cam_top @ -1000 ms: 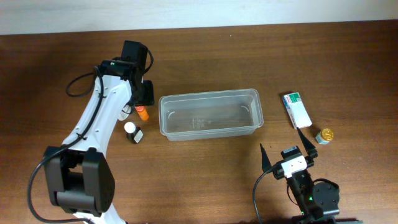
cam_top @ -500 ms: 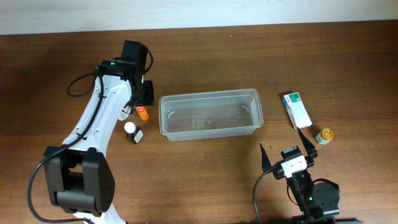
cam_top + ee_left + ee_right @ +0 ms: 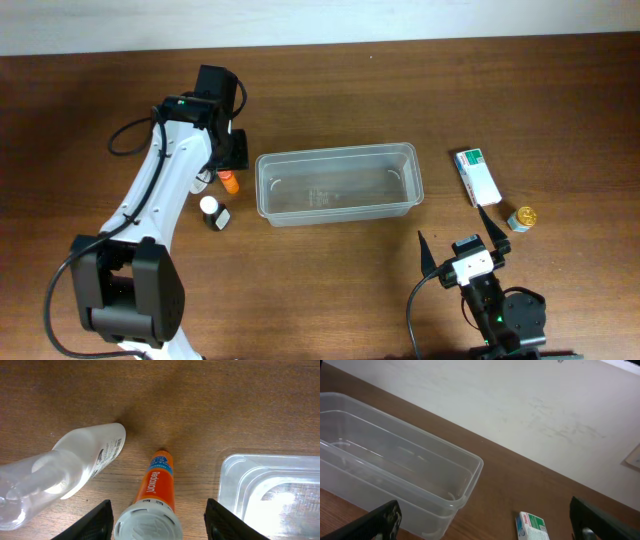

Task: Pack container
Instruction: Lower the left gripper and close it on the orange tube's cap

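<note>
Lying just outside left jaws: container (image 3: 272, 491).

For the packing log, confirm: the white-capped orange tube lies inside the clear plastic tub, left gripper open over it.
Not inside: the left wrist view shows the white-capped orange tube on the table beside the clear plastic tub. The left gripper is open over it.

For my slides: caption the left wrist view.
Open left fingers flank an orange tube, between a white bottle and the clear container.
</note>
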